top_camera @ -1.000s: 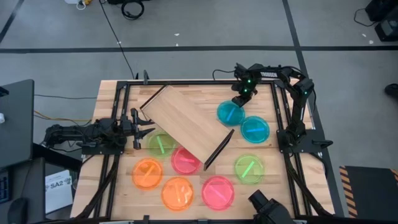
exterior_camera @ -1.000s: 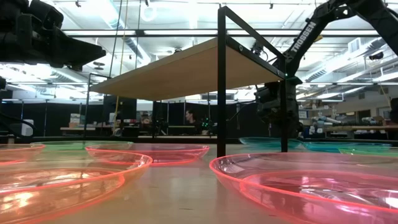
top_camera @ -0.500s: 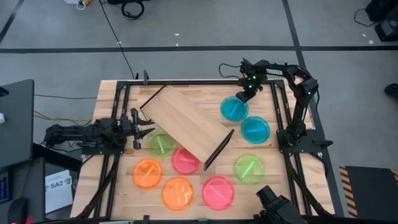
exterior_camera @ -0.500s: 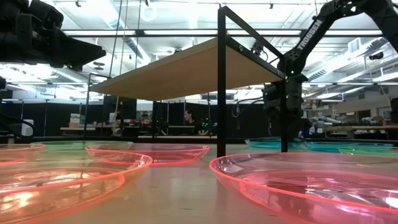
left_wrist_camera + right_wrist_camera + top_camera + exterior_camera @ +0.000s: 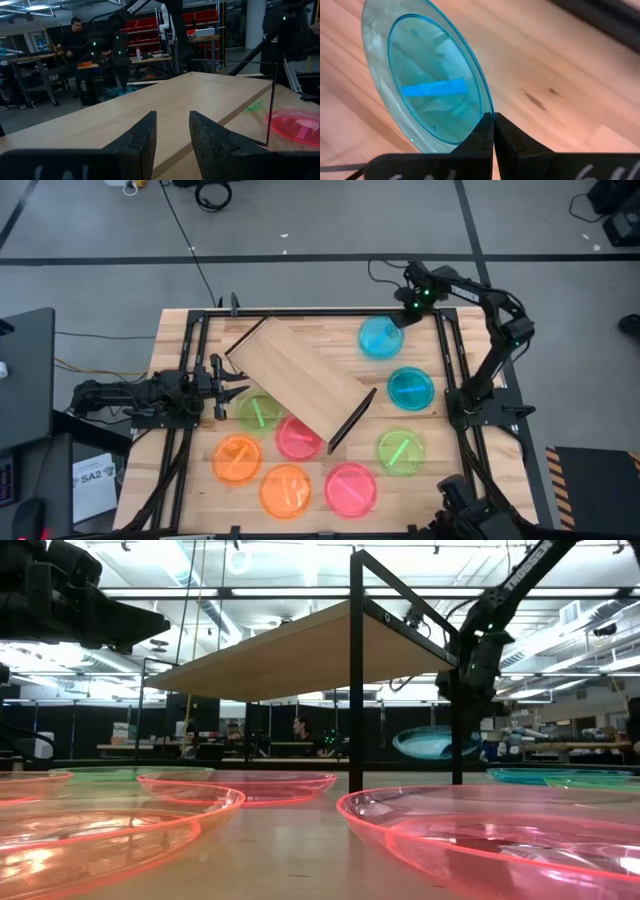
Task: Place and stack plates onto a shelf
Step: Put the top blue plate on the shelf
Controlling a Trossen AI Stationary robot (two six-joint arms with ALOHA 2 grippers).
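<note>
My right gripper [image 5: 399, 321] hovers near the table's far right and is shut on a cyan plate [image 5: 380, 337], which shows lifted above the tabletop in the low view [image 5: 433, 742]. The shelf [image 5: 300, 378], a light-wood board, stands slantwise mid-table on thin dark end panels. A second cyan plate [image 5: 410, 388] lies flat on the table. So do green plates [image 5: 400, 450] [image 5: 259, 412], pink plates [image 5: 350, 488] [image 5: 297, 439] and orange plates [image 5: 238, 460] [image 5: 285, 490]. My left gripper [image 5: 228, 385] waits open at the shelf's left end, its fingers [image 5: 145, 137] level with the board. My right gripper pinches the cyan plate's rim [image 5: 483, 107] between its two fingers [image 5: 476, 142]. They come steeply from above, slanting from the far right. The plate is lifted clear of the table and hangs tilted below the fingers, its blue bar mark [image 5: 434, 88] facing the wrist camera.
Dark frame rails [image 5: 448, 350] run along the table's left and right sides. The nearer green and pink plates lie partly under the shelf's near edge. Bare wood [image 5: 330, 330] shows along the far edge between the shelf and the held plate. A person [image 5: 75, 37] stands beyond the table.
My right gripper has risen and gone toward the table's far right corner, staying shut on the cyan plate. The plate, which lay beside the shelf, is now lifted clear of the table and tipped.
</note>
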